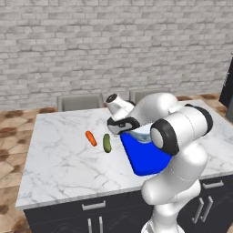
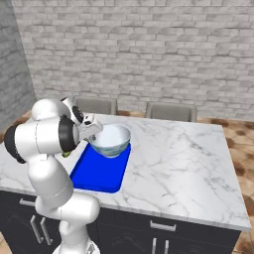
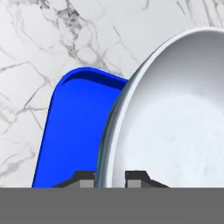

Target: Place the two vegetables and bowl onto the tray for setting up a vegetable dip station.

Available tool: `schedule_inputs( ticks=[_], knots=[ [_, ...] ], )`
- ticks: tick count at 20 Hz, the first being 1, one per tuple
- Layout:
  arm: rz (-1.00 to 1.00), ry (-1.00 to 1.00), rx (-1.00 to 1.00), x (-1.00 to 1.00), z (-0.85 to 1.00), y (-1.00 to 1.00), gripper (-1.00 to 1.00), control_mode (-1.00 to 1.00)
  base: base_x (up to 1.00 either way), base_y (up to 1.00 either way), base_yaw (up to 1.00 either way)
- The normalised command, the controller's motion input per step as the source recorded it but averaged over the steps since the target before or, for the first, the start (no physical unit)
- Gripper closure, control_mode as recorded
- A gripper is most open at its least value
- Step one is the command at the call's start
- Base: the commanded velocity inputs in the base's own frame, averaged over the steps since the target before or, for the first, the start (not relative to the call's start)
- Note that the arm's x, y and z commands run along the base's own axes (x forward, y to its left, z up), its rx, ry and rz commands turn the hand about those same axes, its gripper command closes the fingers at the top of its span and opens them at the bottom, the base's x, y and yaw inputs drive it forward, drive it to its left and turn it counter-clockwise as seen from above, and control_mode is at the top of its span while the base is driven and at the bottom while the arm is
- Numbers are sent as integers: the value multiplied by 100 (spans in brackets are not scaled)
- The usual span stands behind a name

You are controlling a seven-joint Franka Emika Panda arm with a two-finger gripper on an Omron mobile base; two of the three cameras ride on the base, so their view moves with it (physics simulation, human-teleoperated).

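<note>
Dark fingertips of the two-finger gripper pinch the rim of the round pale white-grey bowl, jaws nearly closed on its thin wall. The bowl hangs over the far end of the flat bright blue rectangular tray, apparently just above it. Placing the bowl looks to be the step in hand; next it wants lowering flat and releasing. Farther off on the marble counter lie the oblong dark green cucumber and stubby orange carrot, both untouched.
</note>
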Motion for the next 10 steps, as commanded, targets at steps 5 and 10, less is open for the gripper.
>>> schedule_inputs(
  ticks=[5,10],
  knots=[
    [12,0,0,2,-27,2,100,-100,0,0,0],
    [10,0,2,0,-7,0,100,-100,0,0,0]
  ],
)
